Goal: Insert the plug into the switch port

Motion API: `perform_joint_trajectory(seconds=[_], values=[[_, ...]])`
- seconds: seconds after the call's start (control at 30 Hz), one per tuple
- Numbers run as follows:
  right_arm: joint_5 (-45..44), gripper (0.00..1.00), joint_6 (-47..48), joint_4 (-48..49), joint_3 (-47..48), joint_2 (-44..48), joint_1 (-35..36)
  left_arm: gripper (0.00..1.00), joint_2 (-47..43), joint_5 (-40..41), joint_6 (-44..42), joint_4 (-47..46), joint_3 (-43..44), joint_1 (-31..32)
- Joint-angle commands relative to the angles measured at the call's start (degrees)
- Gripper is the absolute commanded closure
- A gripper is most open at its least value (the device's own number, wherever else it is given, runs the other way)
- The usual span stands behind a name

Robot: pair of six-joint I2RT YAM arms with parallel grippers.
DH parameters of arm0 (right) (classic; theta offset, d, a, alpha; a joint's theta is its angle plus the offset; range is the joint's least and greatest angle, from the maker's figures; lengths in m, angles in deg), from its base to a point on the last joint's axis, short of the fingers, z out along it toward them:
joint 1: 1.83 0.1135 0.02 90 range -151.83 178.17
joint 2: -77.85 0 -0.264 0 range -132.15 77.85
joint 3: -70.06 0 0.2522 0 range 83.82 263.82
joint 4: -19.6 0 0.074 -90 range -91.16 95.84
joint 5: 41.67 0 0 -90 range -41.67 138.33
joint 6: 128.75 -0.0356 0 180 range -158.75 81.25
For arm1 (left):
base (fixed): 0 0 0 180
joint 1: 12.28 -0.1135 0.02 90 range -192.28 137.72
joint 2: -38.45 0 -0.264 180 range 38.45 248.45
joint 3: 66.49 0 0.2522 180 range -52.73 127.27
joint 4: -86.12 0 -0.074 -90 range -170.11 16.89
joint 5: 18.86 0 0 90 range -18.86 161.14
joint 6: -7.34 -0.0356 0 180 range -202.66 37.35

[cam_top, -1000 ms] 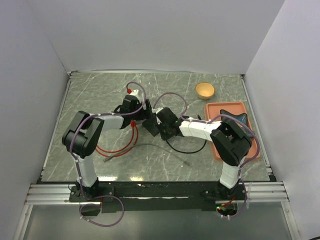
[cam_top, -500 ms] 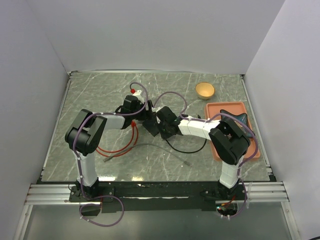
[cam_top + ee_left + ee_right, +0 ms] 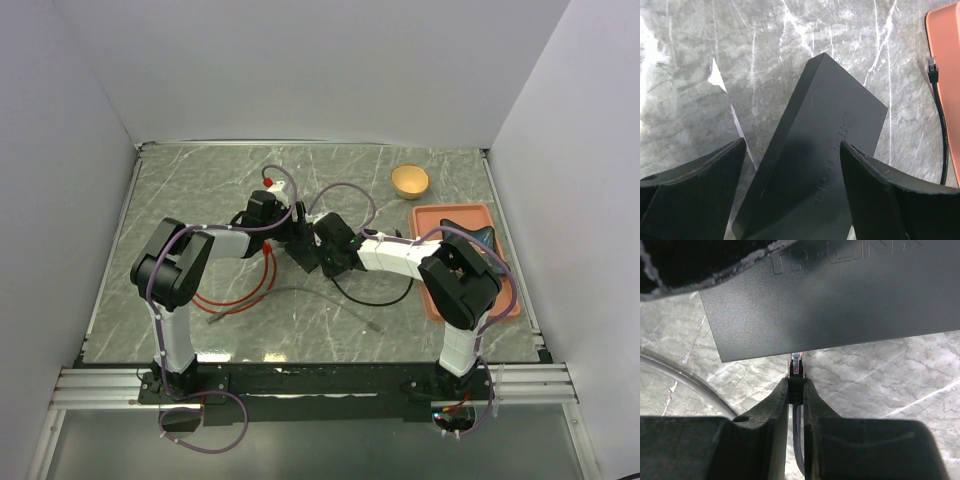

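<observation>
Near: right gripper (image 3: 796, 385) clamped on black boot of plug (image 3: 797, 365). Clear plastic tip meets near long edge of switch (image 3: 840, 295). Switch port hidden under that edge, seating unconfirmed.
Switch: flat matte-black slab, embossed lettering, on glossy grey marbled table (image 3: 715, 50).
Beyond switch: left gripper (image 3: 792, 150) has edged in, jaws apart astride it, narrowing. Likely bracing it for push.

Grey-green marbled bench (image 3: 200, 180), walled in white on three sides. Orange tray (image 3: 432, 222) at the right edge, holding one dark object (image 3: 472, 233); small yellow bowl (image 3: 410, 181) just beyond the tray's far end, apart from it. Red cable (image 3: 225, 305) looped left of centre; thin grey cable (image 3: 345, 309) lying loose across the near middle.
</observation>
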Motion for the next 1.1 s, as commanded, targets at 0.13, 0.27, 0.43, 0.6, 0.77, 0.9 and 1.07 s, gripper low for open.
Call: perform_joint_trajectory(seconds=[0.13, 0.27, 0.43, 0.6, 0.77, 0.9, 1.07], values=[[-0.4, 1.0, -0.5, 3.0, 2.5, 2.0, -0.7, 0.19, 1.5, -2.9, -0.4, -1.6, -0.2, 0.2], [-0.3, 1.0, -0.9, 3.3, 2.1, 3.7, -0.7, 0.2, 1.7, -3.0, -0.5, -1.7, -0.2, 0.4], [0.2, 1.0, -1.0, 3.1, 3.4, 3.3, -0.7, 0.2, 2.0, -3.6, 0.2, -2.1, -0.3, 0.5], [1.4, 1.0, -1.9, 3.2, 4.2, 0.8, -0.6, 0.21, 2.3, -3.6, 1.4, -2.2, -0.2, 0.8], [1.5, 1.0, -2.7, 4.4, 3.1, 0.0, -0.6, 0.22, 2.4, -3.3, 3.0, -2.4, -0.6, 0.8], [1.5, 1.0, -2.7, 4.1, 3.7, -1.2, -0.6, 0.22, 2.3, -2.8, 4.3, -2.1, -0.5, 0.8], [1.3, 1.0, -3.2, 4.2, 3.5, -2.1, -0.6, 0.23, 1.6, -2.7, 4.7, -2.1, -0.8, 0.8]])
